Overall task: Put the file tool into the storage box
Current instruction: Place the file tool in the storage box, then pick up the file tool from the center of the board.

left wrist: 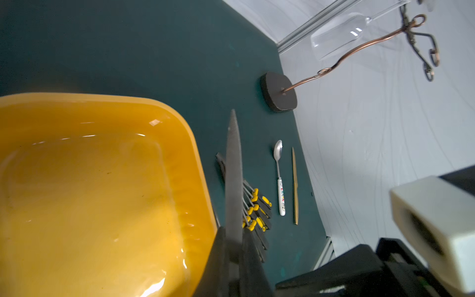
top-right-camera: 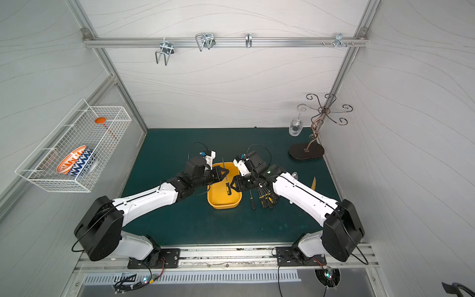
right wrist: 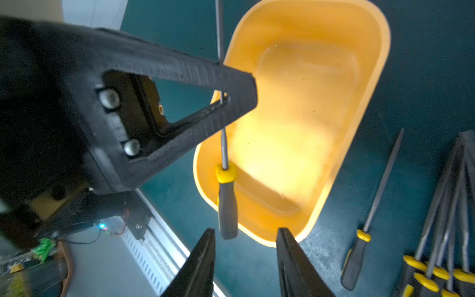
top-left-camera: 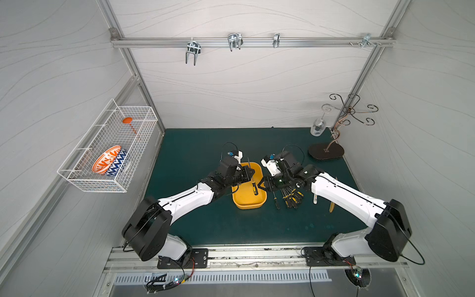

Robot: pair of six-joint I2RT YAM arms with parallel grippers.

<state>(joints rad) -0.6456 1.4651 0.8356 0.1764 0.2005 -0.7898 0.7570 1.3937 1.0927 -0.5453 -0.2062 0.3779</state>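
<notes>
file (right wrist: 227, 203): grey toothed steel blade, ribbed black handle, yellow collar; hangs over box, not yet inside | left gripper (right wrist: 226, 100): clamped on blade, likely to lower it handle-first | right gripper (right wrist: 245, 231): jaws apart, empty, flanking handle end | box (top-left-camera: 248, 207): glossy yellow plastic, rounded corners, empty, mid-mat (top-left-camera: 195, 154)

Both top views hang high over the front edge of the tabletop (top-left-camera: 195, 154) and look steeply down toward the back wall (top-left-camera: 244, 90), far enough to take in the whole work area with the left arm (top-left-camera: 185, 200) and right arm (top-left-camera: 341, 195); the two share almost everything. The left wrist view rides close behind the left pincer (left wrist: 234, 239), looking along the file tool (left wrist: 233, 167) across the storage box (left wrist: 102, 99) toward the right wall (left wrist: 385, 128). The right wrist view sits close behind the right pincer (right wrist: 245, 231), facing the same box and file from the opposite side
</notes>
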